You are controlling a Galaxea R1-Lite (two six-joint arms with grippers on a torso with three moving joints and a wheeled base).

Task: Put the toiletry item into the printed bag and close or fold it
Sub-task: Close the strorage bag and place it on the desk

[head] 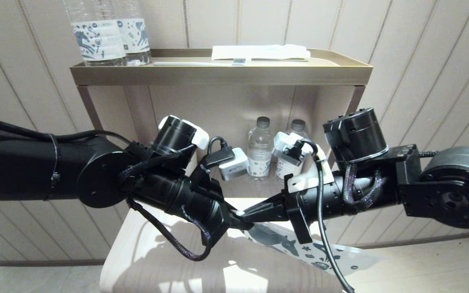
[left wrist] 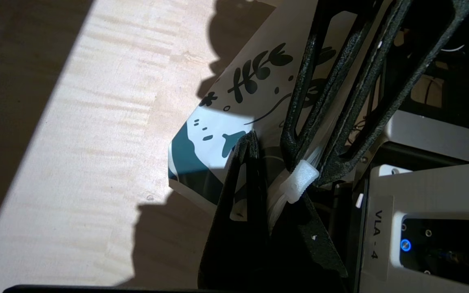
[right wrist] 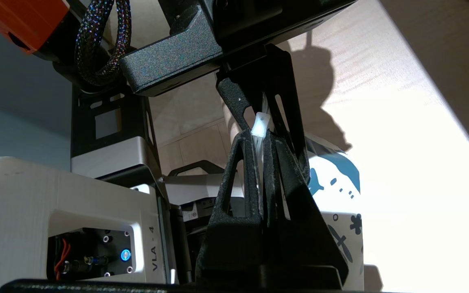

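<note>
Pouch, printed bag, soft, light, limp film, lifted off the surface at lower centre of the head view; we judge its top edge the best hold, where left gripper and right gripper jaws pinch shut; toothbrush on the top shelf.

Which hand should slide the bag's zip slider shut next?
Probably right: the right hand is shut on the white slider at the bag edge, while the left hand is shut on the bag beside it.
</note>
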